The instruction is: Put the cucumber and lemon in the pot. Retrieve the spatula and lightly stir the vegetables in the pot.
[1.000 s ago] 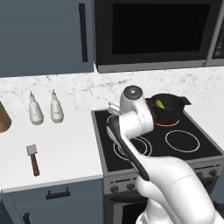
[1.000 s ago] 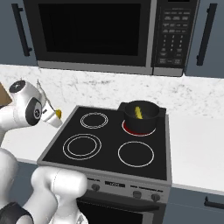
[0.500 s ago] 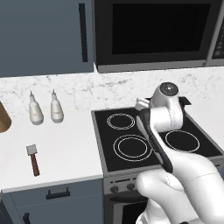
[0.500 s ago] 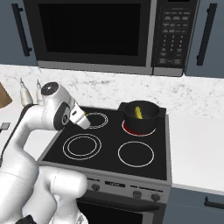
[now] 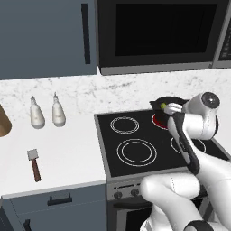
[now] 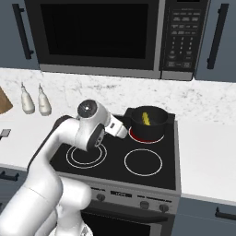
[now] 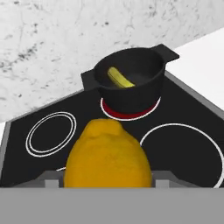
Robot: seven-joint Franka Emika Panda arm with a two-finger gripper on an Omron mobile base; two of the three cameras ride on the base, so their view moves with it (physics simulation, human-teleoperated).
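The lemon (image 7: 108, 156) is shown gripped between the jaws of the gripper (image 6: 120, 131), carried above the stove (image 6: 78, 171) short of the pot (image 7: 130, 81). The pot, on the red rear burner (image 7: 131, 113), already contains the cucumber (image 7: 120, 77). Next, the lemon must be brought over the pot's mouth and released. The spatula (image 5: 34, 163) is seen untouched on the counter (image 5: 67, 144).

A home kitchen is showing here: a black stove (image 6: 120, 152), a microwave (image 6: 115, 37) hanging above, a marble counter (image 5: 54, 149), blue cabinets (image 5: 45, 36).
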